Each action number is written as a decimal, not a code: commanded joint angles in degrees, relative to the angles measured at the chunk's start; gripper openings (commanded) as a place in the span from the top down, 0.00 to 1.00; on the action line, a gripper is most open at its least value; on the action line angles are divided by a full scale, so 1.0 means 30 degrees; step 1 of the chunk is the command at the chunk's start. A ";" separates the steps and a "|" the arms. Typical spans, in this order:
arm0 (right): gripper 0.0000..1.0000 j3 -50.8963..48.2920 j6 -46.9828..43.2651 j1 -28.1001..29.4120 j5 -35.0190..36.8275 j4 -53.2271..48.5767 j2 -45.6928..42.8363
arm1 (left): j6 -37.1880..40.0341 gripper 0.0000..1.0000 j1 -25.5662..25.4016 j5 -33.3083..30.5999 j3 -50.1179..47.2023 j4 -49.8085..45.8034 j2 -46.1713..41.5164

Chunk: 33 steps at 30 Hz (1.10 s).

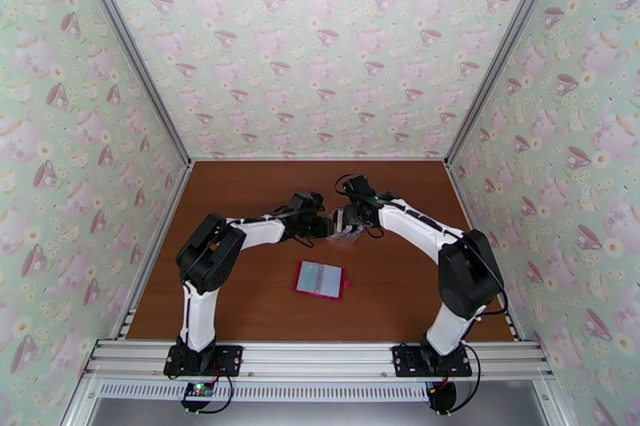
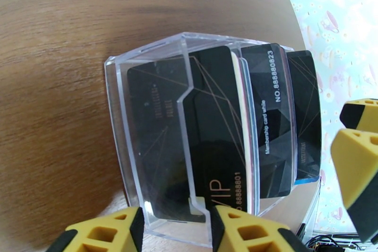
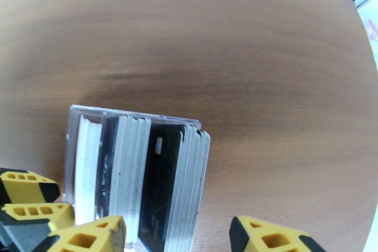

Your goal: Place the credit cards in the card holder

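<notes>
Credit cards (image 2: 212,120) stood on edge in the clear rack (image 2: 118,120) at mid-table. The left gripper (image 2: 175,231) and right gripper (image 3: 177,234), jaws apart, straddled its ends, presumably to steady the rack and extract a card. The red card holder (image 1: 319,279) lay open, well apart and nearer the arm bases, ready for loading.

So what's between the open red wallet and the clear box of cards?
Nothing but bare wooden table separates the wallet from the clear rack, as the top view shows.

From above, the left pincer (image 1: 320,226) and right pincer (image 1: 347,218) cover most of the clear rack (image 1: 353,238); its credit cards (image 1: 344,234) are too small to distinguish.
</notes>
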 commanded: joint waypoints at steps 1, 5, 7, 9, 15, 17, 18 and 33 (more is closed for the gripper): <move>0.37 0.0644 -0.0513 -0.0019 0.0620 -0.0600 0.0400 | -0.0005 0.57 0.0057 0.0263 -0.0520 0.0042 0.0167; 0.37 0.0917 -0.0730 0.0168 0.0967 -0.0921 0.0646 | -0.0068 0.57 0.0054 0.0338 -0.0581 0.0112 0.0231; 0.37 0.1072 -0.0793 0.0284 0.1183 -0.1153 0.0855 | -0.0112 0.57 0.0075 0.0402 -0.0586 0.0203 0.0232; 0.37 0.1061 -0.0779 0.0323 0.1353 -0.1281 0.1015 | -0.0112 0.57 0.0054 0.0388 -0.0601 0.0203 0.0231; 0.37 0.0884 -0.0654 0.0310 0.1460 -0.1222 0.1337 | -0.0145 0.57 0.0075 0.0414 -0.0649 0.0255 0.0286; 0.37 0.0819 -0.0649 0.0310 0.1471 -0.1164 0.1398 | -0.0156 0.57 0.0080 0.0444 -0.0648 0.0260 0.0336; 0.37 0.0811 -0.0647 0.0320 0.1486 -0.1164 0.1403 | -0.0182 0.57 0.0046 0.0447 -0.0648 0.0298 0.0348; 0.37 -0.0110 -0.0562 0.0324 0.0563 -0.1046 0.0651 | -0.0186 0.57 0.0056 0.0432 -0.0649 0.0258 0.0435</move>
